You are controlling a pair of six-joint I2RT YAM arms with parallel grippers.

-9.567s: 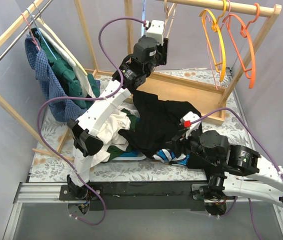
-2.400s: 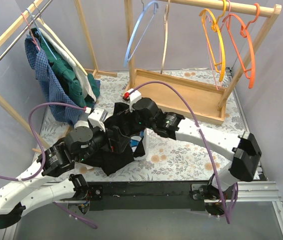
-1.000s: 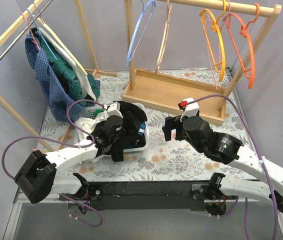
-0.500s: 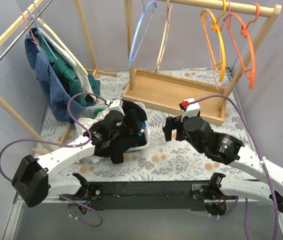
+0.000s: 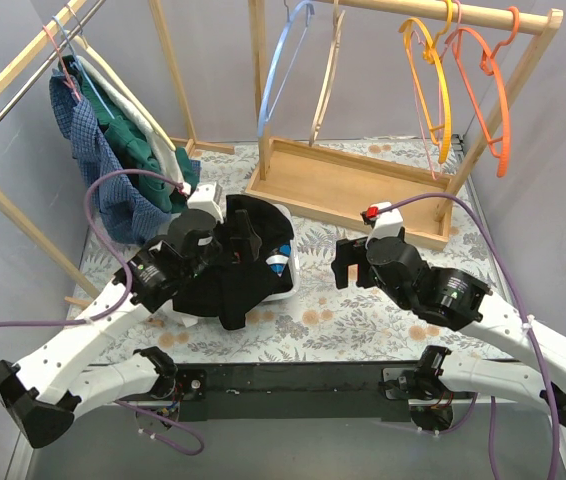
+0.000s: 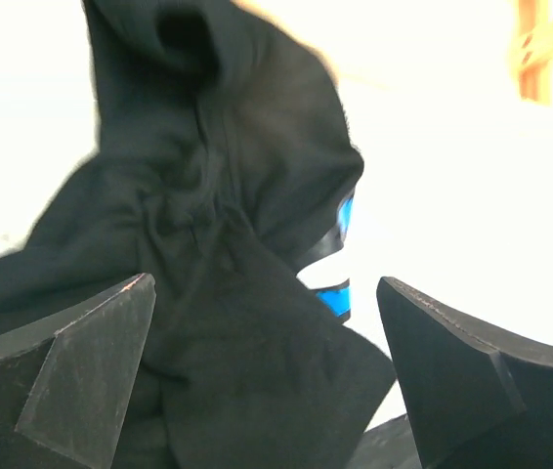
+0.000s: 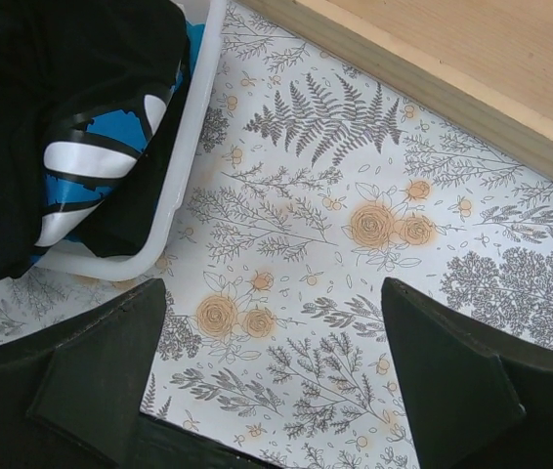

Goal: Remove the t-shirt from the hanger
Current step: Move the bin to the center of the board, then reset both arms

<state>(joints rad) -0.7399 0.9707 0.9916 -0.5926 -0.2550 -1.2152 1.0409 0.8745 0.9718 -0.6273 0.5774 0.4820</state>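
The black t-shirt [image 5: 225, 285] lies bunched in and over a white bin [image 5: 285, 283], off its hanger. A bare blue hanger [image 5: 281, 68] hangs on the back rail. My left gripper [image 5: 246, 238] is open just above the shirt. In the left wrist view the shirt [image 6: 228, 225] fills the space between the spread fingers [image 6: 81, 371], not pinched. My right gripper [image 5: 353, 268] is open and empty over the floral cloth, right of the bin. The right wrist view shows the bin's wall [image 7: 196, 117] and the shirt's blue and white print [image 7: 101, 156].
A wooden tray [image 5: 353, 185] lies at the back. A wooden hanger [image 5: 325, 80], a yellow one [image 5: 435, 90] and orange ones [image 5: 498, 90] hang from the back rail. Several garments [image 5: 113, 160] hang on the left rack. Wooden rack posts stand at left and right.
My left arm has drawn back and swung left, its gripper coming down above the shirt in the bin. The shirt lies less spread. My right arm has hardly moved.
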